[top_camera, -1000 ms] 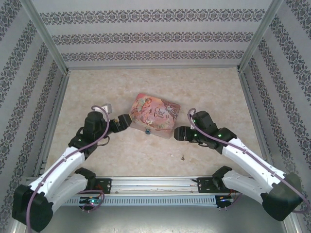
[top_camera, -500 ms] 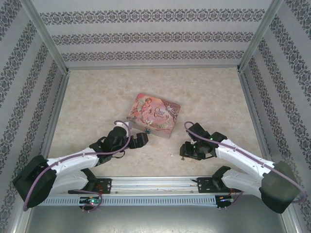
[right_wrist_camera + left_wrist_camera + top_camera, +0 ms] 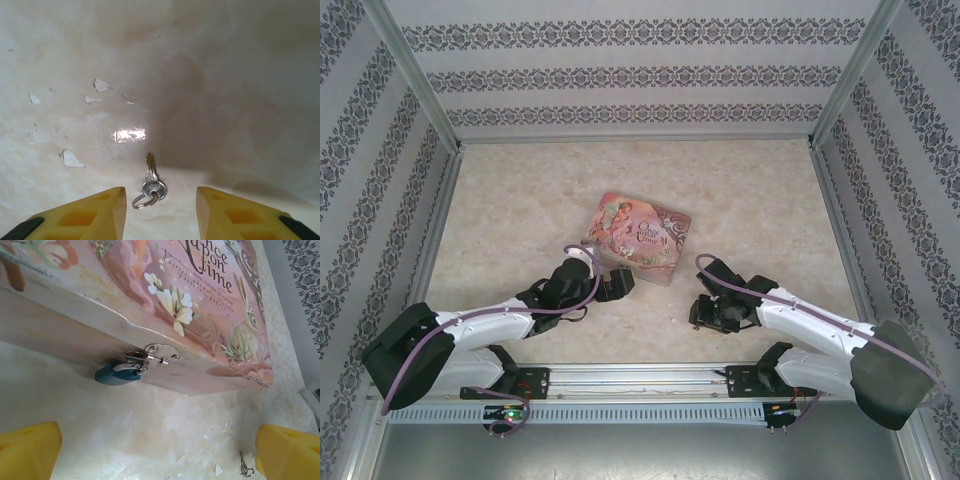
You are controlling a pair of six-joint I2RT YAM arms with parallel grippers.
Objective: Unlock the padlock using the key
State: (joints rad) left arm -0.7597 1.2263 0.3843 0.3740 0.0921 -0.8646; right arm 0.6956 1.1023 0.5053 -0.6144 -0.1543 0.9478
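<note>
Mottled beige tabletop (image 3: pixel 520 200). Small silver ringed key (image 3: pixel 150 184) lies inside parted right end effector (image 3: pixel 159 210), blade pointing away from wrist. Left end effector (image 3: pixel 160 452) wide apart, facing tiny blue-teal padlock (image 3: pixel 117 375) on near side of pink illustrated tin (image 3: pixel 200 315).

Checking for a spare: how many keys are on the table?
1. The key lies flat on the table, ring attached, between the fingertips of the right gripper. Others may be hidden.

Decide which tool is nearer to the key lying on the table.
Right. The right tool hangs just over the key, one finger on either side of it. The left tool faces the padlock on the pink tin, with the key off to one side.
</note>
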